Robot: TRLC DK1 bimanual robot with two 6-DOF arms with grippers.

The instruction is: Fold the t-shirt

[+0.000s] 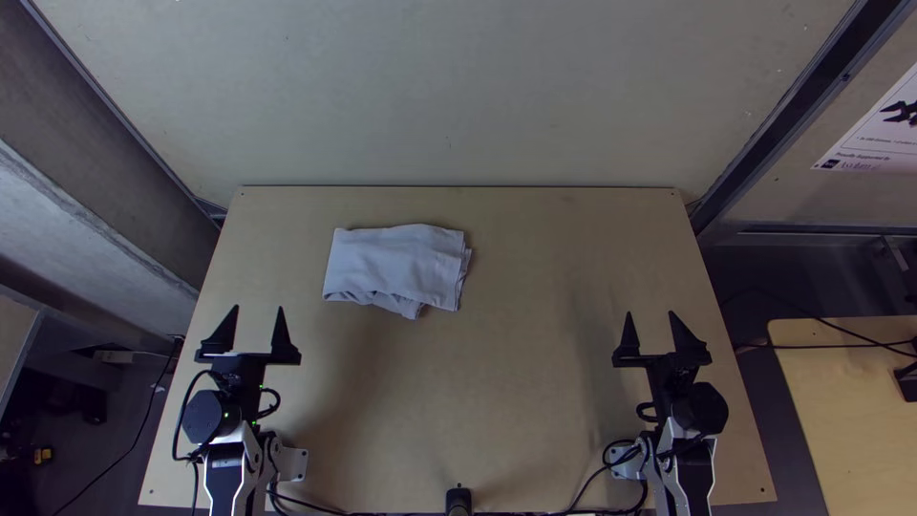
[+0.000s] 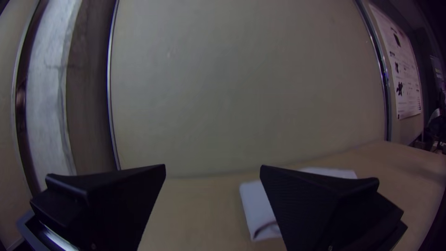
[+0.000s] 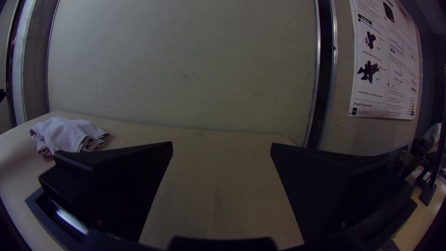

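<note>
Left gripper [image 1: 258, 307] and right gripper [image 1: 650, 313] are wide open with nothing in them. Past them on the table [image 1: 535, 382], the pale t-shirt [image 1: 396, 264] lies in a folded bundle, long side running left to right. It sits ahead and right of the left gripper, the closer one.

Wall poster [image 3: 391, 56] with small print [image 3: 364, 104]
</note>
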